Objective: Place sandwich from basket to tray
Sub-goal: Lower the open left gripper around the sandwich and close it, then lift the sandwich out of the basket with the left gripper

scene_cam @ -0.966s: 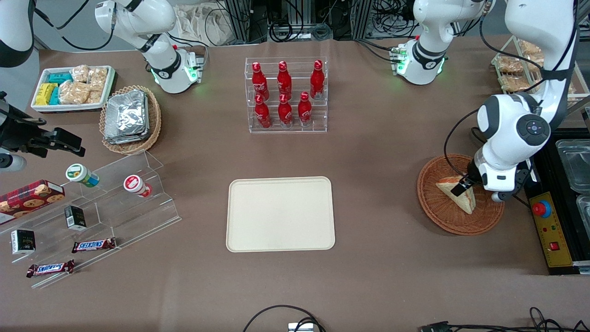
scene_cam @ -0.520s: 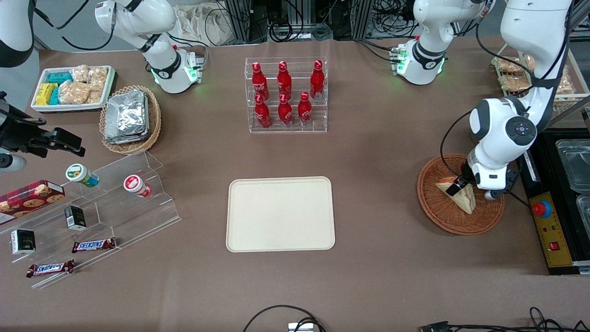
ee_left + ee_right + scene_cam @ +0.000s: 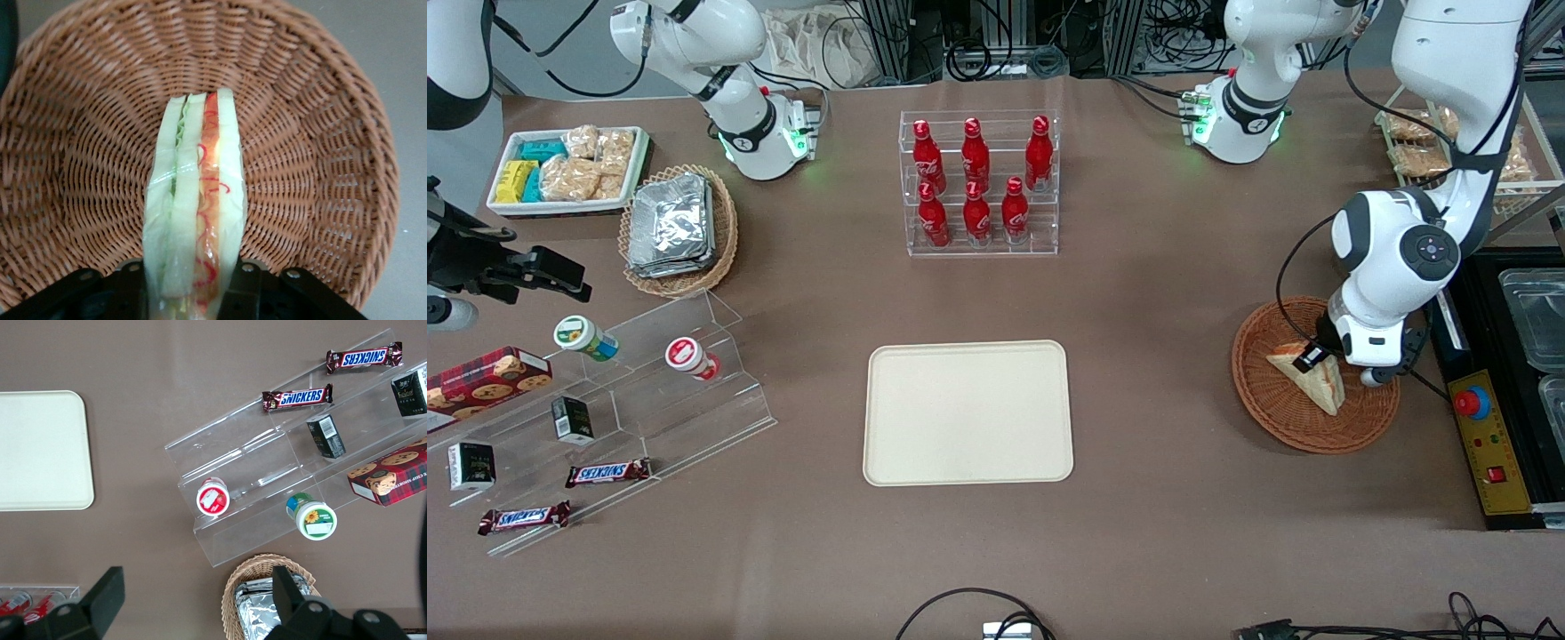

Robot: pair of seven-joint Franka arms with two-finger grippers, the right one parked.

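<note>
— What stands mid-surface, farthest from the front camera?

— A clear rack (image 3: 980,240) of six red bottles (image 3: 976,156), in two rows of three.

— And toward the parked arm's end?

— A white bin (image 3: 502,206) of snack packets; just beside it a pale wicker basket (image 3: 725,236) holding foil packets (image 3: 671,222). Nearer the camera, a clear stepped stand (image 3: 694,418) carries two tipped cups (image 3: 585,338), a cookie box (image 3: 485,378), two small dark cartons (image 3: 572,420) and two Snickers bars (image 3: 607,472).

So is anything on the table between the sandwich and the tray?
Nothing visible: bare tabletop lies between the basket and the tray. The gripper straddles the sandwich in the basket.
</note>
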